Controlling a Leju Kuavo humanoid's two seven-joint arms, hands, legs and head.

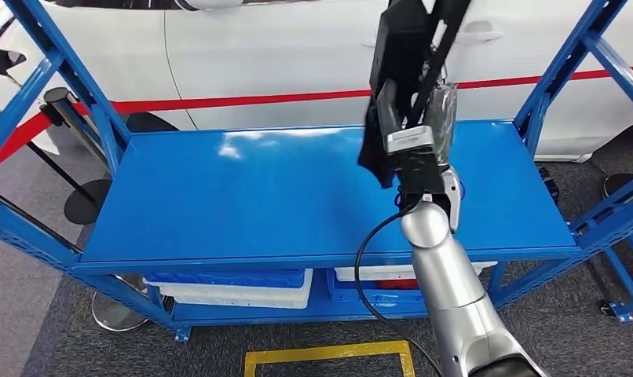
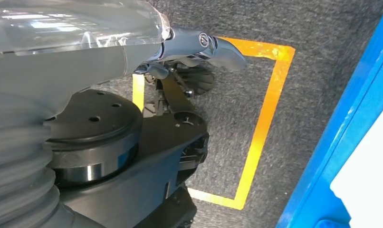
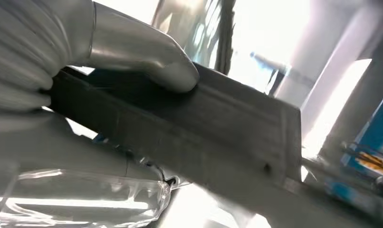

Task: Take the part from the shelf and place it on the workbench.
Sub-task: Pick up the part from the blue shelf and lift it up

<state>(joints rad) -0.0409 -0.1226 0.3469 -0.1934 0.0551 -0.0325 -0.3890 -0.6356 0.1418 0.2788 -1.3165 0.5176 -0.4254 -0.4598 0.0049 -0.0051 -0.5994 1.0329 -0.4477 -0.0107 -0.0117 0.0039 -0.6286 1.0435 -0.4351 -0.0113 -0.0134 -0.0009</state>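
Black and hard-edged, your part (image 1: 411, 55) is up in the air in the head view, held in the right hand (image 1: 415, 145) above the blue shelf (image 1: 243, 196). It hangs over the shelf's right half and touches nothing below. You can see a blocky body at the top with thinner arms or struts running down toward the hand, so it's an awkward, lopsided shape. My read is that it's top-heavy in this grip, so watch for it swinging as you turn toward the worktop.

Over to the left wrist view: the left hand (image 2: 199, 47) hangs over grey carpet and a yellow floor marking (image 2: 265, 118). Its fingers look to be holding nothing, though most of them are tucked out of sight, so I can't say for sure how open or closed they are.

Now the right wrist view, and this is your best look at the grip. The thumb (image 3: 147, 52) presses flat on a broad matt dark face of the part (image 3: 204, 137), with the hand wrapped around the bar section. That surface looks like moulded plastic or coated metal, stiff, with crisp corners and a small hole near one end. It shouldn't flex or crush, I'd judge, but the smooth face could slide under the thumb. The straight bar is the sensible place to hold.
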